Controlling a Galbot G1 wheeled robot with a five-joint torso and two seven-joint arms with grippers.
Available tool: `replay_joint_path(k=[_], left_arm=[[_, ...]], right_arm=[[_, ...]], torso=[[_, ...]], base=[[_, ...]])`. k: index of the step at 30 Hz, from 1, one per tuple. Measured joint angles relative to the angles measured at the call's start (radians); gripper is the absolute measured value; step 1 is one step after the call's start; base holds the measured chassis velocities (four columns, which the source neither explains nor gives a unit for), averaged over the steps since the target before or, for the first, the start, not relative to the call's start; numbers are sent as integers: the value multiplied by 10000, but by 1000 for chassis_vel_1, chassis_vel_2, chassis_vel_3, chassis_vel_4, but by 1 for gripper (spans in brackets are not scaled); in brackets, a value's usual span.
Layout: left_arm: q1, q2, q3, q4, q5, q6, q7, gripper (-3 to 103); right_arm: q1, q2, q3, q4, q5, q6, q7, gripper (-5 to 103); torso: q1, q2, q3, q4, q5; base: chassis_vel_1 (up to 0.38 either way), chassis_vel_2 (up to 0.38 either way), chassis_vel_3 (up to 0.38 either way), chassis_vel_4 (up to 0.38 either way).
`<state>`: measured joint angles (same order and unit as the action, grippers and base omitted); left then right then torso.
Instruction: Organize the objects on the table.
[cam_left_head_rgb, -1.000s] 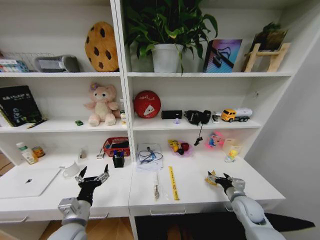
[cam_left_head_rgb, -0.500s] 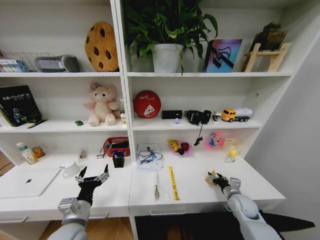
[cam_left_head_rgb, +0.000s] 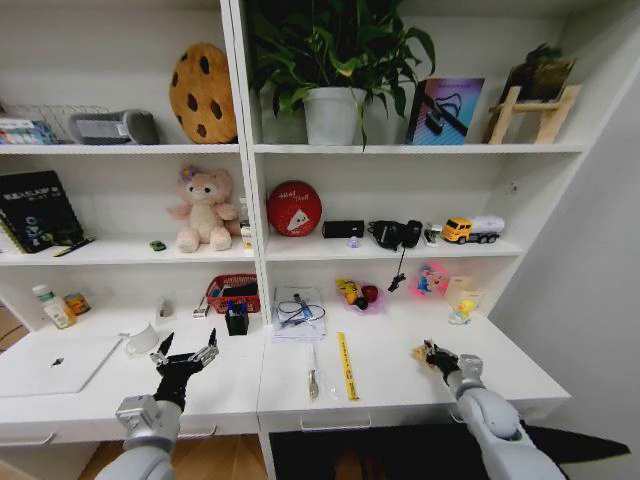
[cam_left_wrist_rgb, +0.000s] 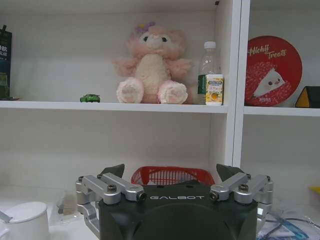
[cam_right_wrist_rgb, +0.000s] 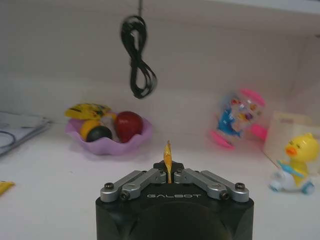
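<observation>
Head view takes in the long white counter (cam_left_head_rgb: 400, 385), where the objects lie spread out: a silver laptop (cam_left_head_rgb: 50, 365) flat at the far left, a white mug (cam_left_head_rgb: 140, 340) behind it, and a yellow ruler (cam_left_head_rgb: 346, 366) beside a pen (cam_left_head_rgb: 313, 372) near the middle, probably awaiting sorting. The left end effector (cam_left_head_rgb: 184, 357) hovers well above the counter's front with its jaws spread wide and empty, apparently waiting. The right end effector (cam_left_head_rgb: 432, 354), near the counter's right front, is clamped on a thin yellow piece (cam_right_wrist_rgb: 167, 156), pinched edge-on between the fingertips, likely so it can be lifted cleanly.
</observation>
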<state>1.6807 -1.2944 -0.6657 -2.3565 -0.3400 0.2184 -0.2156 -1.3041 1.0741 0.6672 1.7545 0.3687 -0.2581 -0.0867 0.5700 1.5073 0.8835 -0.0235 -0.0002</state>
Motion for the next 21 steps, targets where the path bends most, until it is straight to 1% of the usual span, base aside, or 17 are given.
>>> replay_joint_path(k=[1, 2, 4, 8, 9, 11, 13, 14, 15, 19, 20, 21], left_arm=[[0, 0, 0, 0, 0, 0, 0, 100], [0, 0, 0, 0, 0, 0, 0, 100], [0, 0, -1, 0, 0, 0, 1, 100], [0, 0, 0, -1, 0, 0, 1, 100], [0, 0, 0, -1, 0, 0, 1, 100], [0, 0, 0, 0, 0, 0, 1, 100], [0, 0, 1, 0, 0, 0, 1, 100], [0, 0, 1, 0, 0, 0, 1, 100], [0, 0, 0, 0, 0, 0, 1, 100], [0, 0, 2, 0, 0, 0, 1, 100], [0, 0, 2, 0, 0, 0, 1, 100], [0, 0, -1, 0, 0, -1, -3, 100]], right_arm=[[102, -110, -150, 31, -2, 125, -239, 2], [102, -110, -150, 31, -2, 125, -239, 2], [572, -284, -554, -220, -16, 395, -695, 2], [2076, -449, -1602, -1508, 297, 793, -1186, 2], [2076, -449, -1602, -1508, 297, 793, -1186, 2], [2959, -429, -2179, -2448, 547, 970, -1356, 2], [3832, -330, -2731, -3386, 684, 1236, -1562, 2], [3832, -330, -2731, -3386, 684, 1236, -1562, 2], [4222, -279, -2968, -3756, 756, 1354, -1679, 2], [6188, 201, -4006, -5607, 968, 1984, -2176, 2], [6188, 201, -4006, -5607, 968, 1984, -2176, 2], [6607, 418, -4183, -6113, 970, 2111, -2252, 2]], torso=[[0, 0, 0, 1, -1], [0, 0, 0, 1, -1], [0, 0, 0, 2, 2], [0, 0, 1, 5, 3], [0, 0, 1, 5, 3], [0, -1, 2, 3, 3], [0, -2, 2, 1, 6], [0, -2, 2, 1, 6], [1, -1, 2, 0, 4], [1, -2, 2, 5, -1], [1, -2, 2, 5, -1], [1, -1, 1, 6, -3]], base=[[0, 0, 0, 0], [0, 0, 0, 0], [0, 0, 0, 0], [0, 0, 0, 0], [0, 0, 0, 0], [0, 0, 0, 0], [0, 0, 0, 0], [0, 0, 0, 0], [0, 0, 0, 0], [0, 0, 0, 0], [0, 0, 0, 0], [0, 0, 0, 0]])
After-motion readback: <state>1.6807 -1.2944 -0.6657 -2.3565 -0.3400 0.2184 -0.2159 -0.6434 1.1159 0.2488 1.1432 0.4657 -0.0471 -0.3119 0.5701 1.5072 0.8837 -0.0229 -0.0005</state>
